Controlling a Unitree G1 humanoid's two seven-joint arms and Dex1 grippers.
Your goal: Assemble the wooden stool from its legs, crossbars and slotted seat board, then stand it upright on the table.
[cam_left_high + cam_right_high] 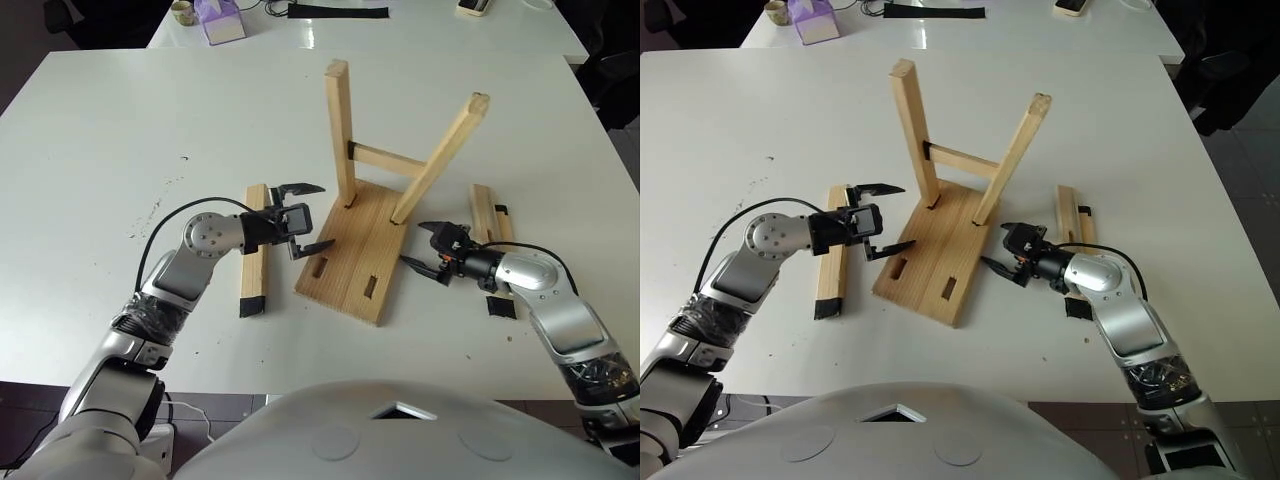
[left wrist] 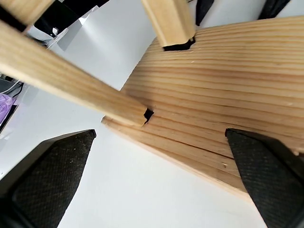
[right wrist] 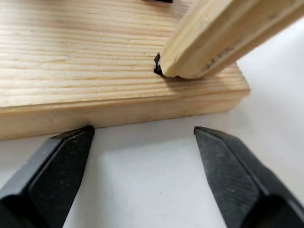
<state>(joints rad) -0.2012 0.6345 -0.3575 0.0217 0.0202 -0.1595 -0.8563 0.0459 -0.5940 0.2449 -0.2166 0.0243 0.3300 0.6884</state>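
Two grippers, both spread and holding nothing: left gripper [image 1: 306,217] sits just beside the left edge of the slotted seat board [image 1: 350,255], right gripper [image 1: 423,247] just beside its right edge. Board lies flat on the white table [image 1: 150,130], long axis running away from the robot, far end angled slightly right. Left leg [image 1: 340,130] stands near upright in a far slot; right leg [image 1: 440,160] leans rightward; a crossbar [image 1: 385,158] joins them. Left loose leg [image 1: 255,250] and right loose leg [image 1: 488,222] lie flat, roughly parallel to the board.
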